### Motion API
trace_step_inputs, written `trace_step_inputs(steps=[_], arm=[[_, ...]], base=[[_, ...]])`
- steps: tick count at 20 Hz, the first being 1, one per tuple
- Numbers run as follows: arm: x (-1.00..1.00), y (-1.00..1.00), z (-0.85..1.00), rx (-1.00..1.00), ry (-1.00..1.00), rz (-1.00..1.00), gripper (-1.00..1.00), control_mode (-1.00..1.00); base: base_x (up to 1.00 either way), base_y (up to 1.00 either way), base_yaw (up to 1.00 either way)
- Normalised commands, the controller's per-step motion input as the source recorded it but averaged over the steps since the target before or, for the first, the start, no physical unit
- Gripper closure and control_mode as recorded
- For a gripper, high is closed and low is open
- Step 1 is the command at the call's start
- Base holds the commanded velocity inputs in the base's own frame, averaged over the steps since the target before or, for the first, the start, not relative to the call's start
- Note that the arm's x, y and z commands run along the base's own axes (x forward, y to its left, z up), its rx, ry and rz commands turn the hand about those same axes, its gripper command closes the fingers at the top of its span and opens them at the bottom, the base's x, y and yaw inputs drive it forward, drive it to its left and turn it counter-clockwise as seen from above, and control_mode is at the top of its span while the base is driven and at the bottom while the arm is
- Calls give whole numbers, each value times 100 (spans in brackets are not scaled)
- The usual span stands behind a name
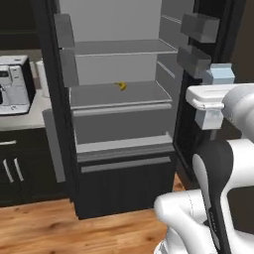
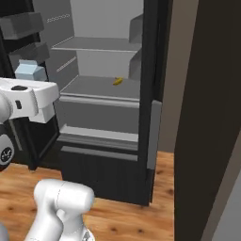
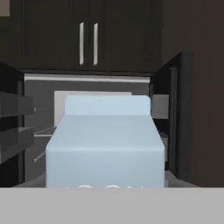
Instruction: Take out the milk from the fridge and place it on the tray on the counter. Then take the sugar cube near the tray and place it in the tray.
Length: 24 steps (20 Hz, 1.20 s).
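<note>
The fridge (image 1: 119, 129) stands open, with grey shelves and door bins (image 1: 198, 27). The milk (image 1: 221, 73), a pale blue carton, hangs in the air outside the shelves, in front of the right door's bins. It sits just beyond my white hand, with my gripper (image 1: 217, 84) shut on its middle; the fingers are hidden by the carton. From the right base the milk (image 2: 30, 70) shows at the left above the hand. Seen from the hand, the milk (image 3: 105, 144) looms very close. The tray and the sugar cube are out of view.
A small yellow banana (image 1: 120, 86) lies on the fridge's middle shelf. At the left, the counter (image 1: 22, 119) carries a coffee machine (image 1: 12, 84) over dark cabinets. The open right door flanks my hand, and wood floor lies in front of the fridge.
</note>
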Motion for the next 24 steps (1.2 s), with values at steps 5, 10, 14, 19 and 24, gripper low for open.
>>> trace_step_inputs(steps=[5, 10, 14, 19, 24], arm=[[0, 0, 0, 0, 0, 0, 100, 100], [0, 0, 0, 0, 0, 0, 100, 100], [0, 0, 0, 0, 0, 0, 100, 100], [0, 0, 0, 0, 0, 0, 100, 100], [0, 0, 0, 0, 0, 0, 100, 100]], base=[[-99, 1, 1], [-71, 0, 0], [-63, 9, 2], [-41, 79, 39], [0, 36, 96]])
